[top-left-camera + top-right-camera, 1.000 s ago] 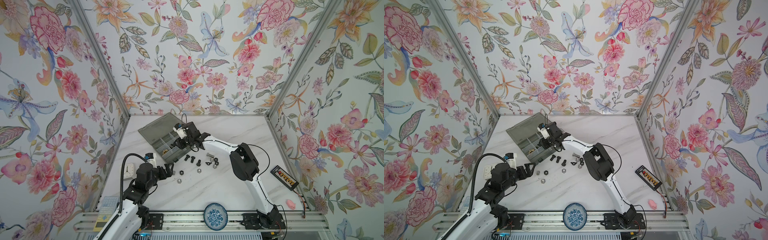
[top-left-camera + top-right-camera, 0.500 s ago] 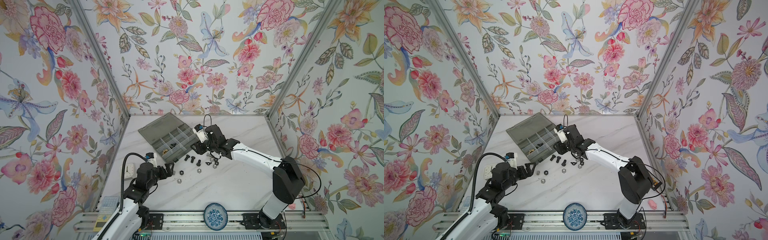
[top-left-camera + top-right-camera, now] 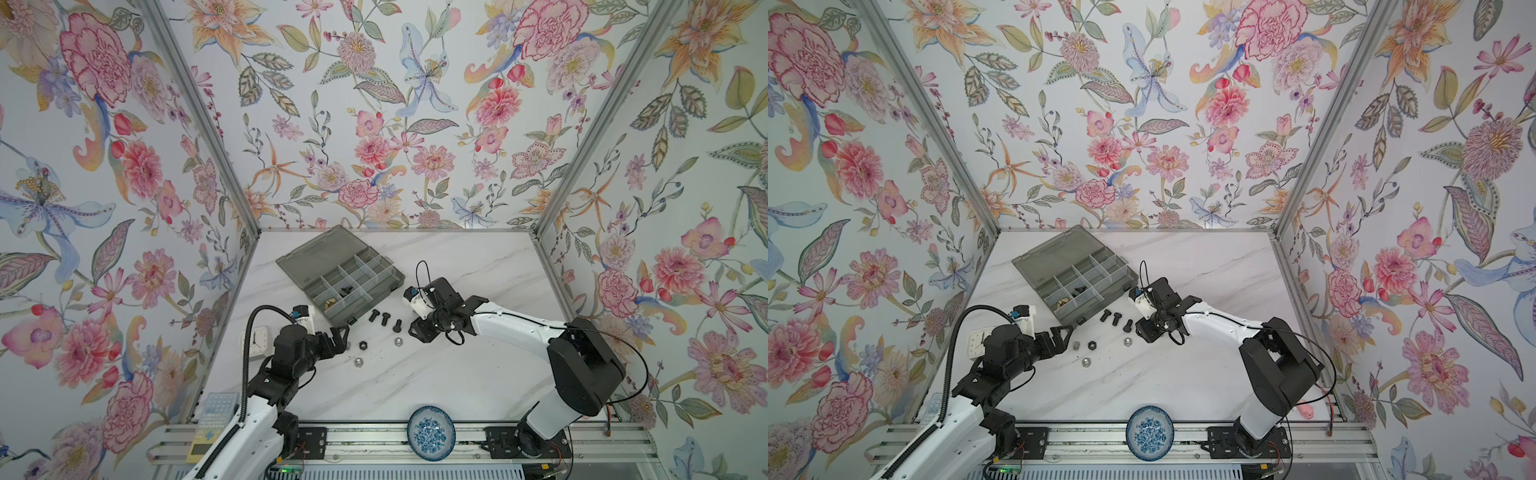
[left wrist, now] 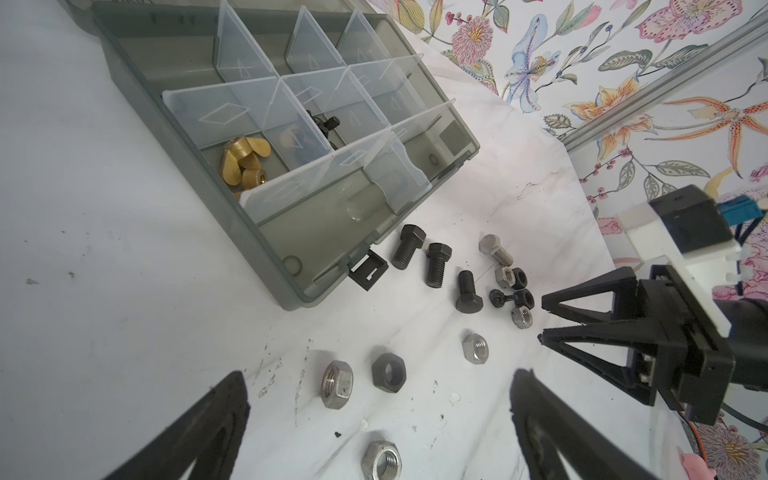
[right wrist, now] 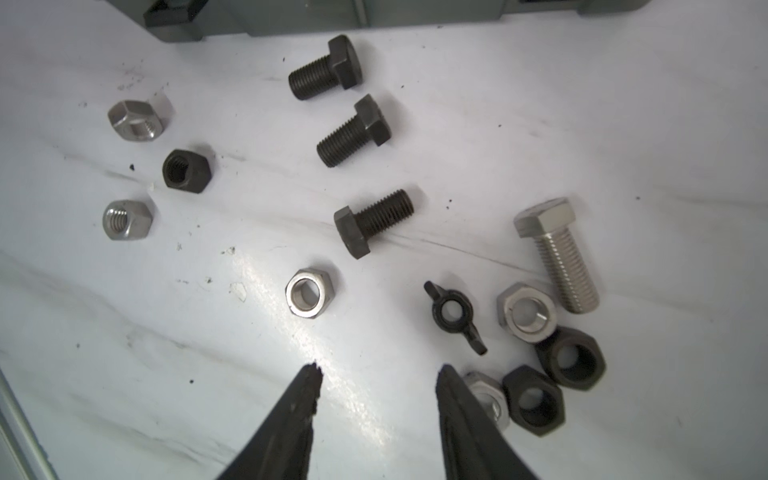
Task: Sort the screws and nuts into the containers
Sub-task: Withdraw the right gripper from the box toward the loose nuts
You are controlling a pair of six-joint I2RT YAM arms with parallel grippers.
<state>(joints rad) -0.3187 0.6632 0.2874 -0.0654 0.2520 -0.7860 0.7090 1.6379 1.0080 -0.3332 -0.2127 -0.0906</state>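
The grey organizer box (image 3: 376, 277) lies open; one of its containers holds brass wing nuts (image 4: 243, 162), the one beside it black wing nuts (image 4: 326, 124). Three black screws (image 5: 353, 133) and a silver screw (image 5: 557, 253) lie on the marble beside the box. My right gripper (image 5: 380, 368) is open and empty, low over the table beside a black wing nut (image 5: 455, 316) and a cluster of hex nuts (image 5: 569, 357). One fingertip (image 5: 453, 386) partly hides a silver nut. My left gripper (image 4: 381, 374) is wide open over three loose nuts (image 4: 336, 384).
The box's lid (image 3: 316, 249) lies flat toward the back wall, and its black latch (image 4: 368, 272) sticks out toward the screws. A blue-and-white dish (image 3: 431, 433) sits at the front edge. A white clock (image 3: 254, 340) and a calculator (image 3: 210, 419) lie at the left.
My right gripper has left the box and come down to the right over the loose nuts, its elbow swinging far right. The left arm has not moved.
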